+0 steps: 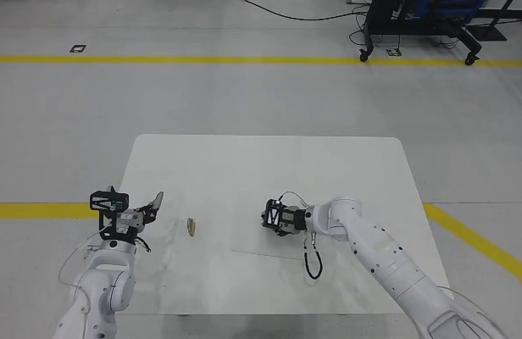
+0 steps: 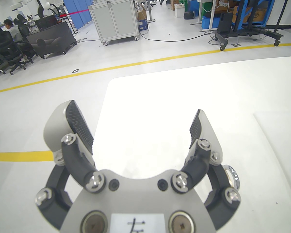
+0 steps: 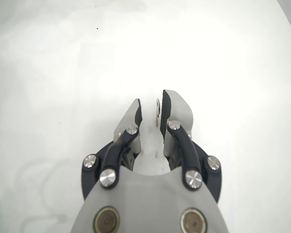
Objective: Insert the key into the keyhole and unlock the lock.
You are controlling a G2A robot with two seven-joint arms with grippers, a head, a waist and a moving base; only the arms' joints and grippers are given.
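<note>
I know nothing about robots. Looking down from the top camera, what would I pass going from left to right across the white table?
Left gripper, open and empty → small brass lock → right gripper, with the key between its closing jaws.

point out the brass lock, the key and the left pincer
small brass padlock (image 1: pixel 191 226), top view, middle of its body
thin silver metal key (image 3: pixel 157 115), right wrist view, its narrow edge
left pincer (image 2: pixel 135 107), left wrist view, midway between its fingertips
</note>
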